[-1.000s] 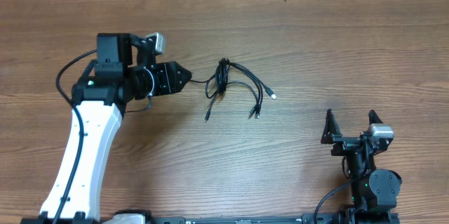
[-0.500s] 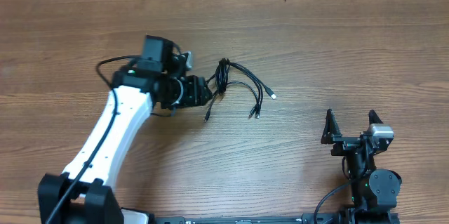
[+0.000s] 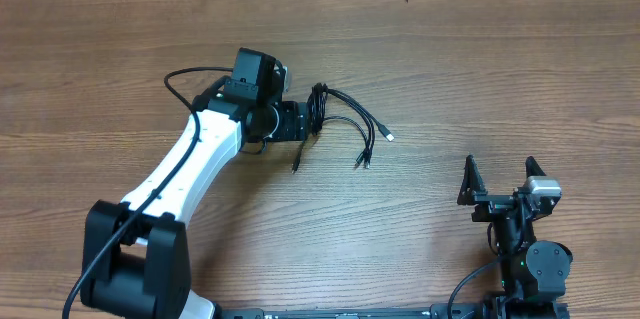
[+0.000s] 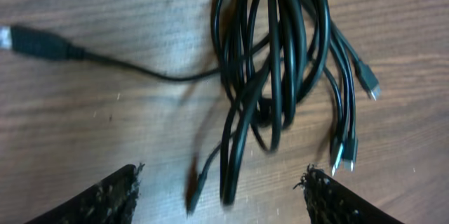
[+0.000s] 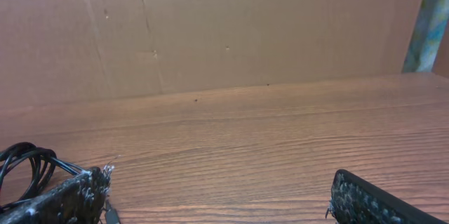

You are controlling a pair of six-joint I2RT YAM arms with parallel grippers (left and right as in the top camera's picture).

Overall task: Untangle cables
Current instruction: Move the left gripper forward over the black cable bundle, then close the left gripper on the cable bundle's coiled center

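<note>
Jaws of the left gripper (image 4: 221, 182) stand apart, still above the tangled black cables (image 3: 320, 117) lying mid-table (image 3: 450, 59). Right gripper (image 3: 497, 177), jaws wide, sits near right. Approach step; next, probably pinch one loop.

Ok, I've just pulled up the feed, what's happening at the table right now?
The left gripper is at the cables, which lie in a tangled coil on the table with their plug ends fanned out to one side. Its jaws are open and still above the coil, and nothing is gripped yet. The right gripper sits open near the front edge, well away from the cables.
</note>
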